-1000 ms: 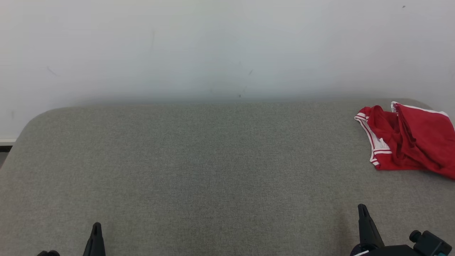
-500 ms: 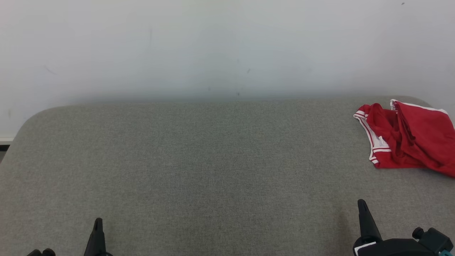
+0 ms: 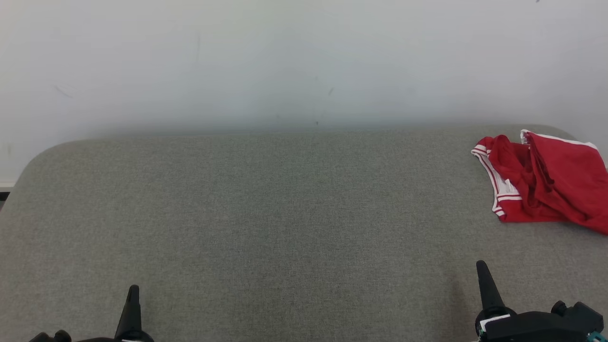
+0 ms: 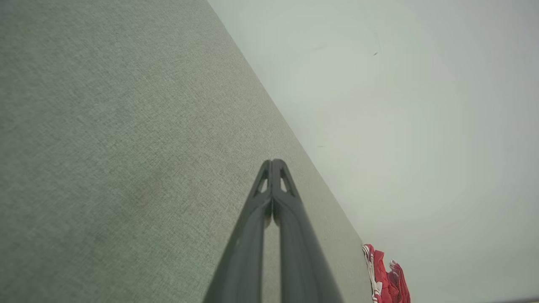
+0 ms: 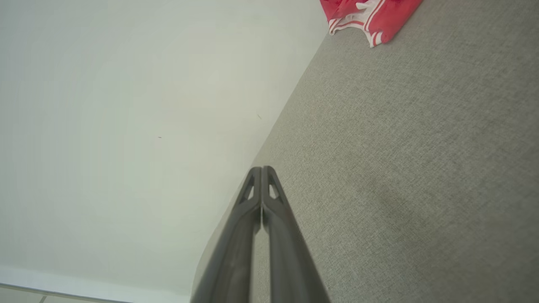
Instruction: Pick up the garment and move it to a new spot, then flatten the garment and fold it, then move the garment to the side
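**Red garment bunched at the tabletop's far right corner, both hands clenched and empty**

One red garment (image 3: pixel 546 183) with white striped trim lies crumpled at the far right corner of the grey fabric-covered tabletop (image 3: pixel 285 213), close to the white wall (image 3: pixel 285 61). Two hands hang over the tabletop's near edge. The right hand (image 3: pixel 481 265) sits at the near right, well apart from the garment, which lies beyond it and a little further right. The left hand (image 3: pixel 134 289) sits at the near left, farther still from it. On each hand the two dark fingers press together, gripping nothing. The garment's right part is cut off at the head view's edge, and its folds hide its shape.
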